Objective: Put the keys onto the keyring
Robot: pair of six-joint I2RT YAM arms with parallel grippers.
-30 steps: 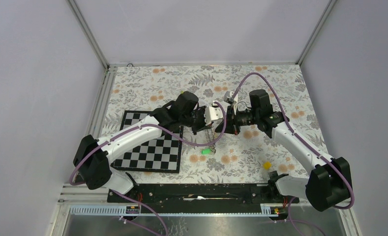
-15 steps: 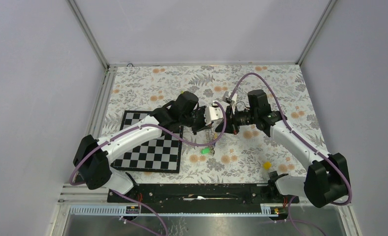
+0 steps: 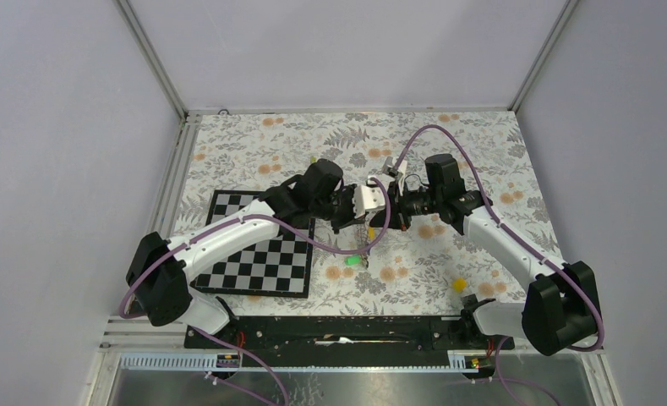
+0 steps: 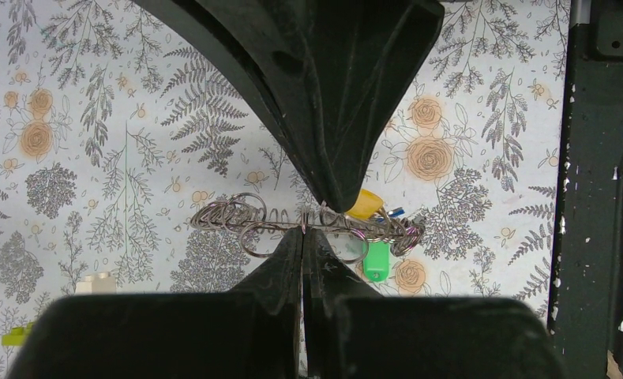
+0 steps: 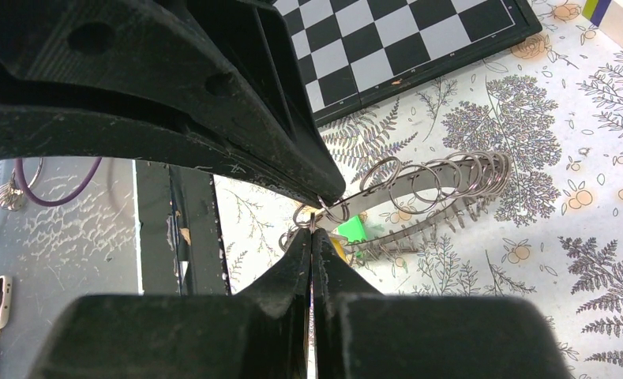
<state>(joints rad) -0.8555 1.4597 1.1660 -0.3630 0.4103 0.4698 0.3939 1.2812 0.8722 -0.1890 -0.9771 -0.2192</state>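
I have both arms meeting over the middle of the floral table point(image 3: 254, 148). My left gripper point(image 4: 304, 229) is pressed together, pinching the keyring point(image 4: 229, 215) about mid-length, with the jagged loop held edge-on above the cloth. My right gripper point(image 5: 313, 223) is closed too, its tips nipping the small rings at one end of that loop. A yellow key point(image 4: 367, 204) sits right against the keyring; I cannot tell whether it is threaded. A green key point(image 3: 352, 260) shows just near of the grippers, right of the chessboard point(image 3: 258, 254); I cannot tell whether it is lying or hanging.
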